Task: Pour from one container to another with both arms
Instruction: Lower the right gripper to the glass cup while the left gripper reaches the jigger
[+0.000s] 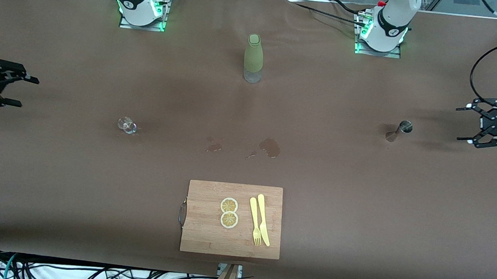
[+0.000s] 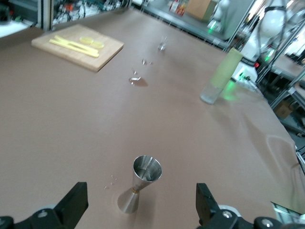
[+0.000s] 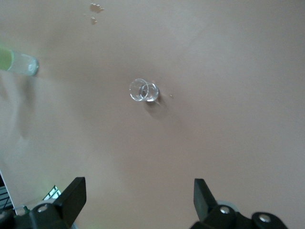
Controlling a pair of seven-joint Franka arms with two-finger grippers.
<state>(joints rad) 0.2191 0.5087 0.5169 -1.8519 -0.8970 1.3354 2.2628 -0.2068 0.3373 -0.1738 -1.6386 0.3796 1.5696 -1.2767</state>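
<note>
A tiny clear glass tumbler point(image 1: 127, 125) point(image 3: 144, 90) stands on the brown table toward the right arm's end. My right gripper point(image 1: 23, 91) point(image 3: 139, 200) hovers open at that end of the table, well short of the tumbler, with nothing between its fingers. A small silvery hourglass jigger point(image 1: 398, 130) point(image 2: 140, 188) stands upright toward the left arm's end. My left gripper point(image 1: 465, 124) point(image 2: 142, 206) is open at that edge of the table, its fingers spread wide, well short of the jigger and not touching it.
A tall olive-green bottle point(image 1: 253, 58) stands mid-table near the bases. Wet patches point(image 1: 270, 147) mark the cloth between tumbler and jigger. A wooden cutting board point(image 1: 204, 230) with two lemon slices point(image 1: 229, 212), a yellow knife and fork point(image 1: 259, 220) lies near the front edge.
</note>
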